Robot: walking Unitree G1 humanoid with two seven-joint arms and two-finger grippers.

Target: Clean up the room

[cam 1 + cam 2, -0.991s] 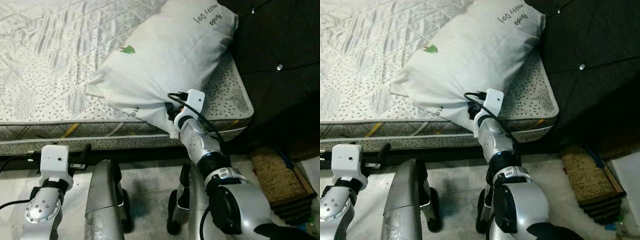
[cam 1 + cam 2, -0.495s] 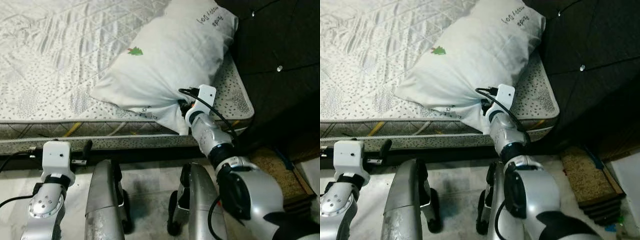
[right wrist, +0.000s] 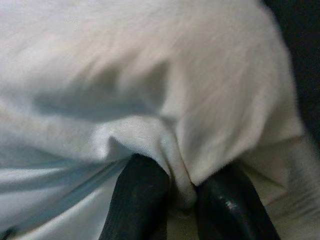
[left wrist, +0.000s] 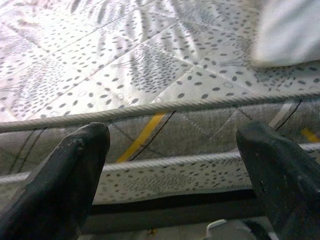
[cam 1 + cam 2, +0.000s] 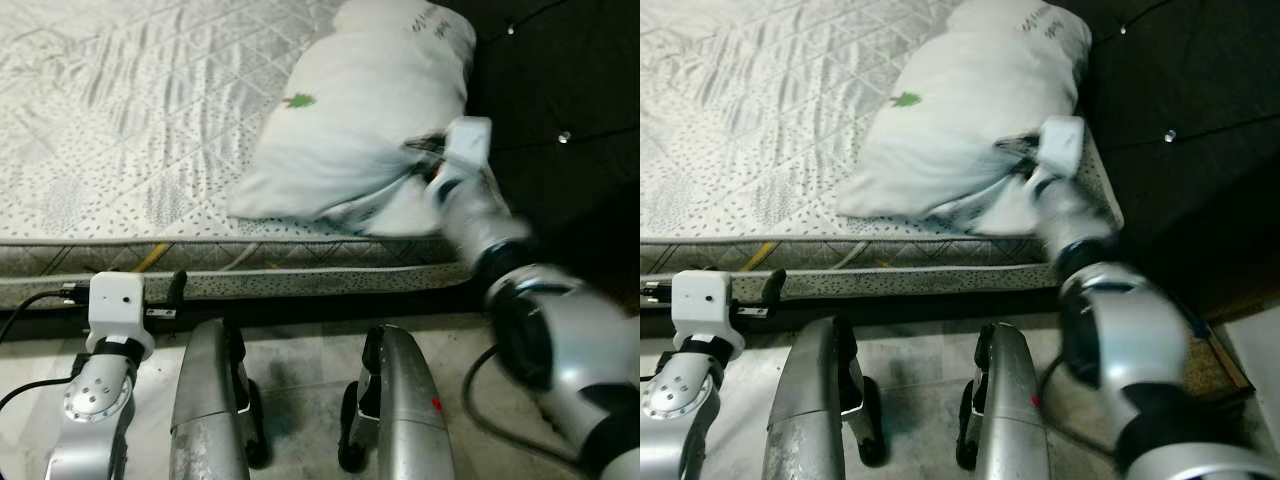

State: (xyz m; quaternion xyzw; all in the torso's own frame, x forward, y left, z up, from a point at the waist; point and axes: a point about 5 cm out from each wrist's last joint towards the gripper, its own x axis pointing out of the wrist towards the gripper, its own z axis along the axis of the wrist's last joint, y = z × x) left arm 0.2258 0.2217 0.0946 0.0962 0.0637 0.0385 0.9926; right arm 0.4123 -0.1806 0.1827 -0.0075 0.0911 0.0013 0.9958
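Left eye view: right gripper has the pillow, up on the bed.
I see the bed [image 5: 130, 130] with its quilted mattress, and the white pillow [image 5: 350, 130] lying at its right end against the dark headboard [image 5: 560, 90]. Right gripper [image 3: 182, 197] is pinched on a fold of pillow fabric, fingers nearly closed, arm blurred. Left gripper [image 4: 172, 155] hangs low by the mattress edge, fingers wide apart, holding nothing.
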